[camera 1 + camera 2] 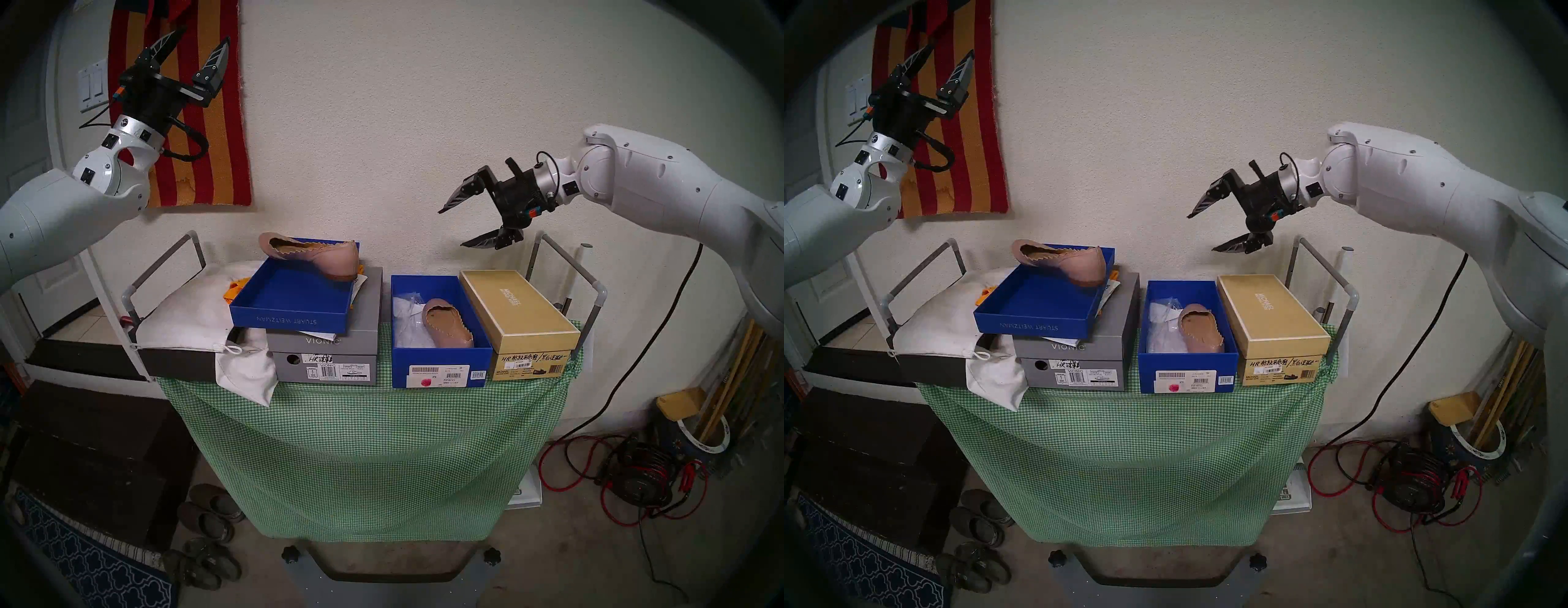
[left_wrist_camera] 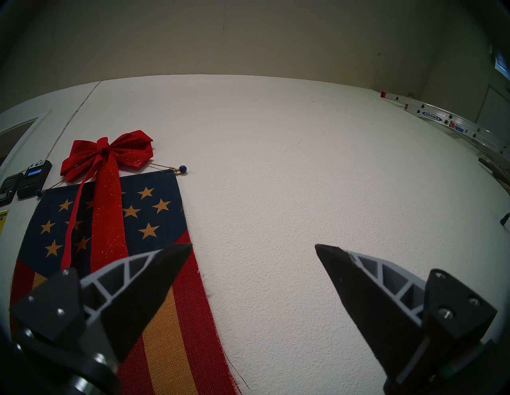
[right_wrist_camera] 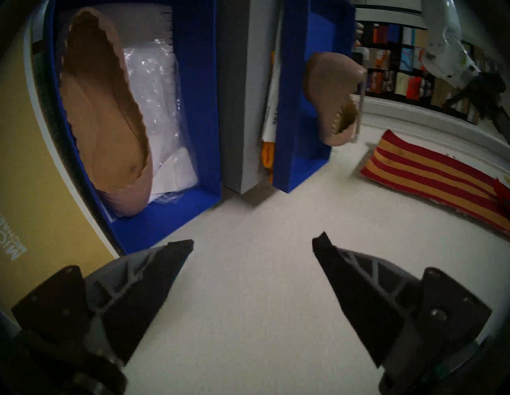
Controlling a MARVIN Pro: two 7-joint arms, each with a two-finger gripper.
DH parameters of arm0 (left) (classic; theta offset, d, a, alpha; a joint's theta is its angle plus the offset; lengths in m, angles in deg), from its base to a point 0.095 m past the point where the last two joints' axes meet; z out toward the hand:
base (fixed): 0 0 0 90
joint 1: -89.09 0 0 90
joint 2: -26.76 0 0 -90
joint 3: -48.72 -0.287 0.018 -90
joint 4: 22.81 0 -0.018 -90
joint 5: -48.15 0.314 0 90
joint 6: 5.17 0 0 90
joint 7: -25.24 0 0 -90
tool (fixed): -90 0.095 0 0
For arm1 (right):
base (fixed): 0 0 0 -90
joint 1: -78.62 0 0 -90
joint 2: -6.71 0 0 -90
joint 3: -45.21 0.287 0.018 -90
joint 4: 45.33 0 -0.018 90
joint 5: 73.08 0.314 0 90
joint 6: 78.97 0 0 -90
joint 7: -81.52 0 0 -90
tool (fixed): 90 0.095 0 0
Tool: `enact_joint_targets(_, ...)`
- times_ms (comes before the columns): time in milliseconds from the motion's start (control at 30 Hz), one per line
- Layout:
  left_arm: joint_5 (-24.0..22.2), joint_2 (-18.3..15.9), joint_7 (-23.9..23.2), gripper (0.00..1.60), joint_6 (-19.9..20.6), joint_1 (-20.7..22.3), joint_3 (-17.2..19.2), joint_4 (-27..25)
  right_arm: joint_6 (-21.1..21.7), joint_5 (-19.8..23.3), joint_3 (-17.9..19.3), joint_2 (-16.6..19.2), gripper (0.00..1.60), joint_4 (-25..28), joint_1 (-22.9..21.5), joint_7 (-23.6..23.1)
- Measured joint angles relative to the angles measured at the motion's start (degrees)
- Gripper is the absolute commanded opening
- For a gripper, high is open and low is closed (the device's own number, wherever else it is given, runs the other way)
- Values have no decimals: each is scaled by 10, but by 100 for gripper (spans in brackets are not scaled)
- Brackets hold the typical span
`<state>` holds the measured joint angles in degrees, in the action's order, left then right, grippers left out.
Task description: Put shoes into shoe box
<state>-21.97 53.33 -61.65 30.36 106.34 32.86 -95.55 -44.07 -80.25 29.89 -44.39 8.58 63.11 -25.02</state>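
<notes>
Pink flats lie apart: one shoe (image 1: 448, 323) rests sole-down inside the deep blue shoe box (image 1: 441, 368) on the green-checked table (image 1: 365, 446), beside crumpled white wrapping (image 1: 408, 319), and the other shoe (image 1: 312, 254) sits tilted across the far rim of the shallow blue lid tray (image 1: 292, 308) on top of the grey VIONIC box (image 1: 329, 354). Right gripper (image 1: 462, 227) hangs in the air above the shoe box and the tan MICHAEL box (image 1: 519, 320), jaws spread wide and holding nothing. Left gripper (image 1: 195, 40) is raised high by the striped wall hanging (image 1: 212, 140), jaws likewise wide apart and empty.

One pink flat (image 3: 106, 110) inside the blue shoe box (image 3: 198, 96), empty right hand (image 3: 252, 242) spread wide above.
</notes>
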Motion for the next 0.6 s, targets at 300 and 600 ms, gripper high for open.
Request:
enact_joint_targets(300,0,0,0,160,0,0,0,0,0,-50,-14,58,143,49,28,60)
enact_joint_targets(600,0,0,0,160,0,0,-1,0,0,-113,-31,69,5,101,41,106)
